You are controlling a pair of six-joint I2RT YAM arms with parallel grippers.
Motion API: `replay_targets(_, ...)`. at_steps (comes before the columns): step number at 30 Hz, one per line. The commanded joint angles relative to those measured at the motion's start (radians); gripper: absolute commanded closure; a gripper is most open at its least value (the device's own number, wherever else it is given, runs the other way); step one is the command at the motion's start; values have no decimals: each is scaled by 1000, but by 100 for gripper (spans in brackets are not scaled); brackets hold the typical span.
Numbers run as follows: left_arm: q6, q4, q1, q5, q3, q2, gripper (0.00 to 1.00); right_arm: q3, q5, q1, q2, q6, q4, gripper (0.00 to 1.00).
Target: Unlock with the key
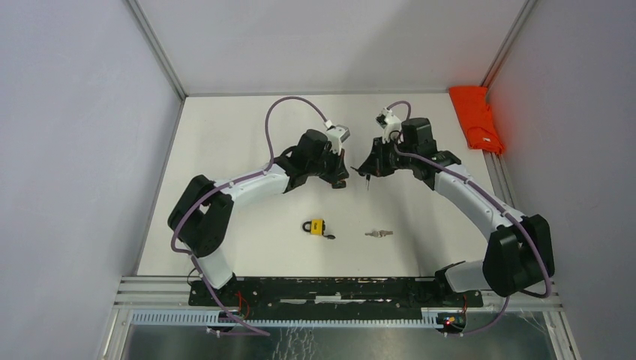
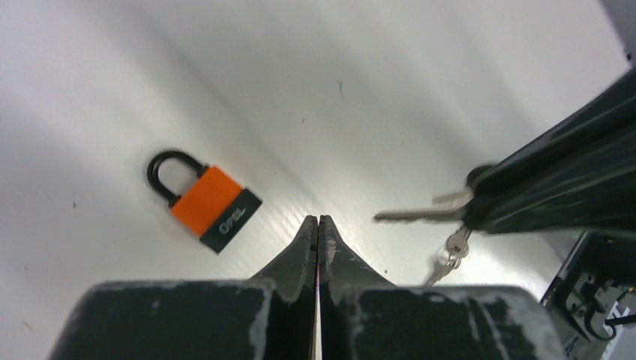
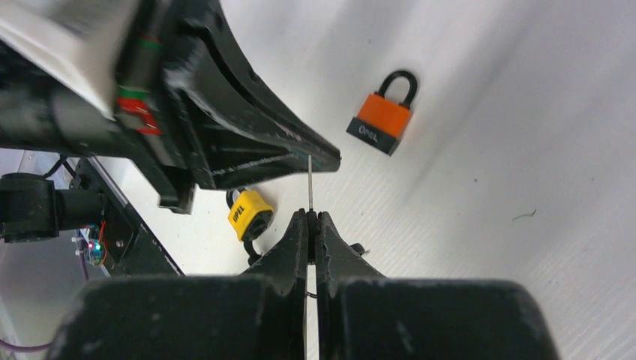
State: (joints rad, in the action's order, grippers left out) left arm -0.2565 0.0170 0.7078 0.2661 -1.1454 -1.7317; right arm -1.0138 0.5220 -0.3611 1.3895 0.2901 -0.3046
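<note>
Honestly, the right gripper [image 3: 311, 216] pinches the key [image 2: 420, 214] but the left gripper [image 2: 318, 221] sits shut and empty near the orange padlock [image 2: 214, 208], so the unheld lock might skid.

Key [image 3: 310, 184] blade sticking out of the closed right end effector [image 3: 311, 217]

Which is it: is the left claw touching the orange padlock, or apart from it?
Apart. The left wrist view shows bare table between the left claw and the orange padlock.
</note>
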Motion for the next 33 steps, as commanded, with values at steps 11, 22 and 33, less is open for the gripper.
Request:
replay_targets(11, 2, -132, -20, -243, -79, -11, 98, 204, -14, 14, -66, 46, 244, 100)
replay_targets(22, 45, -261, -45, -336, -293, -221, 98, 432, 58, 21, -59, 184, 511, 100)
replay_targets(33, 45, -382, -45, -394, -341, -292, 92, 438, 75, 24, -59, 165, 506, 100)
